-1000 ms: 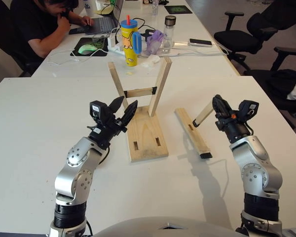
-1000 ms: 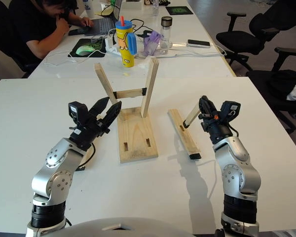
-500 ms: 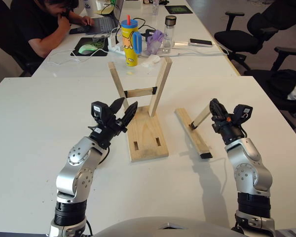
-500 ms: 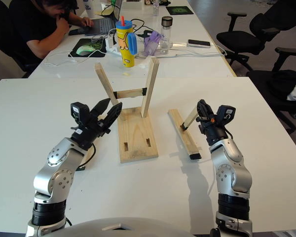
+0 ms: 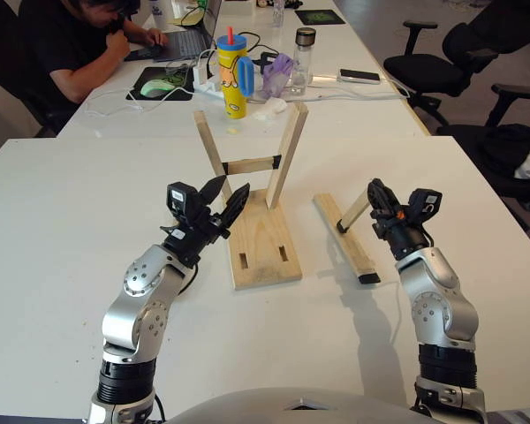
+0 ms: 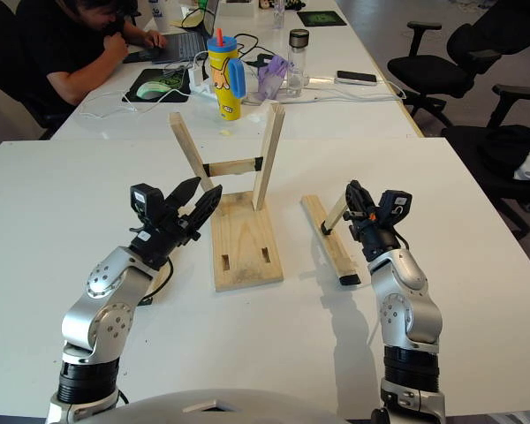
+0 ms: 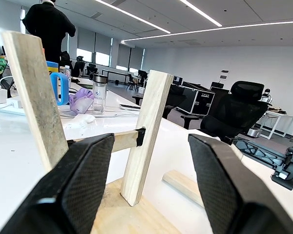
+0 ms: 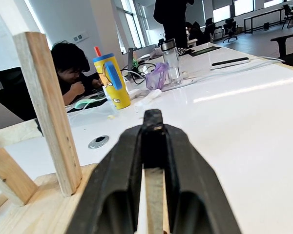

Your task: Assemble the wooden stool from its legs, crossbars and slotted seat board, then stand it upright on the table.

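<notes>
Left hand (image 5: pixel 229 188): about half open, low over the white worktop (image 5: pixel 62 230). The flat pale wooden seat board (image 5: pixel 263 238) lies just to the right of it, and the fingertips sit at the board's far-left edge. Can't tell whether they touch.

Just ahead of that hand, two upright wooden legs (image 5: pixel 285 155) stand in the board's far end and lean apart. They are joined by a short wooden crossbar with black ends (image 5: pixel 250 164). In the left wrist view the crossbar and the right-side leg show in the gap between the fingers.

Two empty rectangular slots (image 5: pixel 245 260) sit at the board's near end, nearer the robot than the hand.

Right hand (image 5: pixel 372 190): closed on a second slim wooden crossbar (image 5: pixel 355 212), gripping its upper end. The bar slants down and to the left of the hand into a loose wooden leg with a black tip (image 5: pixel 346 234). That leg lies flat on the worktop, beside the board's right edge and apart from it.
</notes>
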`<action>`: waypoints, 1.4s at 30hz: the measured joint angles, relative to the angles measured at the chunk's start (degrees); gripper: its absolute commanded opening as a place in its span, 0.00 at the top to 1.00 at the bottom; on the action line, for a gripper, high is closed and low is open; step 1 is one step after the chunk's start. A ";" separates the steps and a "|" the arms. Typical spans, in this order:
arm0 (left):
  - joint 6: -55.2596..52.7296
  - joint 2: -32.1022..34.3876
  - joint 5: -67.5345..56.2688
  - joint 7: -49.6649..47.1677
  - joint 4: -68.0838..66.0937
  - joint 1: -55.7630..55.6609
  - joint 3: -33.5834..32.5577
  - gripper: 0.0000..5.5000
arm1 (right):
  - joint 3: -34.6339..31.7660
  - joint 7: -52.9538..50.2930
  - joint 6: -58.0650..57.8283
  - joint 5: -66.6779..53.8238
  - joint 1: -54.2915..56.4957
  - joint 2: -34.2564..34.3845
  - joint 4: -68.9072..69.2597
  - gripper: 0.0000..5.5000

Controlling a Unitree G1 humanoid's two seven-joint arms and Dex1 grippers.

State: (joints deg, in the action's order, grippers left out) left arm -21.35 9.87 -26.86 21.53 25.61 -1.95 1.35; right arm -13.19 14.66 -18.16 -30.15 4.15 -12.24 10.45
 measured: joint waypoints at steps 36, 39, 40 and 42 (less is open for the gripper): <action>0.51 0.45 0.40 0.03 -0.29 0.12 0.84 0.49 | 6.72 -0.33 17.91 13.62 -3.81 1.74 -6.49 0.92; 0.59 0.46 0.60 0.03 -0.36 0.12 0.85 0.49 | 6.79 -0.32 18.10 13.65 -3.81 1.74 -6.60 0.92; 0.60 0.45 0.61 0.03 -0.42 0.11 0.86 0.49 | 6.79 -0.32 18.10 13.65 -3.81 1.74 -6.60 0.92; 0.60 0.45 0.62 0.03 -0.52 0.11 0.87 0.49 | 6.79 -0.31 18.09 13.64 -3.82 1.74 -6.56 0.92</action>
State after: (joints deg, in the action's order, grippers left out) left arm -20.75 10.33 -26.25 21.56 25.09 -1.84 2.21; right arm -6.40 14.34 -0.07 -16.51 0.33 -10.51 3.89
